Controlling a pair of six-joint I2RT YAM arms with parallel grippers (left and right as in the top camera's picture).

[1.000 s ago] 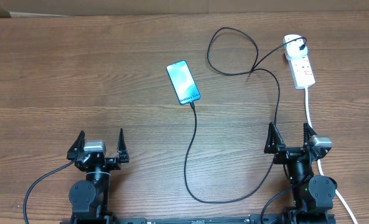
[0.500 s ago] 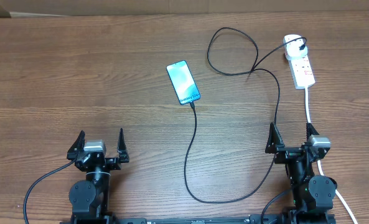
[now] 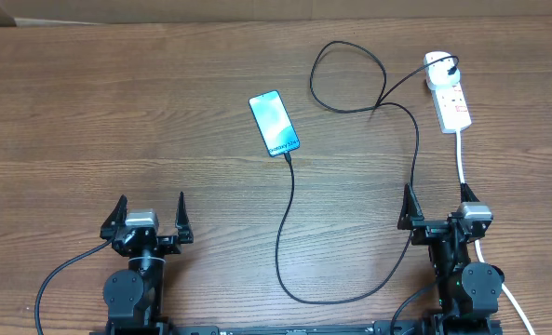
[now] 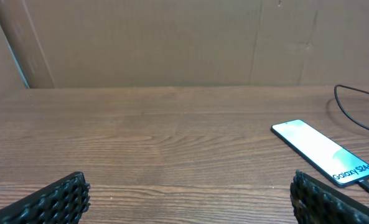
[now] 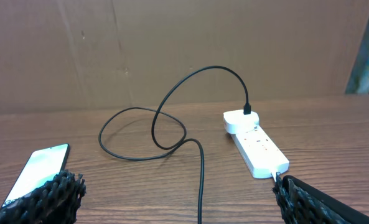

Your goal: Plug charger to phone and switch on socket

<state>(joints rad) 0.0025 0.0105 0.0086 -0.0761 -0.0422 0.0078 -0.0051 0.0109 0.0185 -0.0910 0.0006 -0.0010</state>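
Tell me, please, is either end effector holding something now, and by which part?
Nothing is held. The left end effector and the right end effector are both open and empty.

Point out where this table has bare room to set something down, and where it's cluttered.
The whole left half is bare, from the phone leftward and ahead of the left gripper. A narrower strip lies between the charger cable's two long runs. Crowded: the far right, where cable loops, the socket and its white cord sit ahead of the right gripper.
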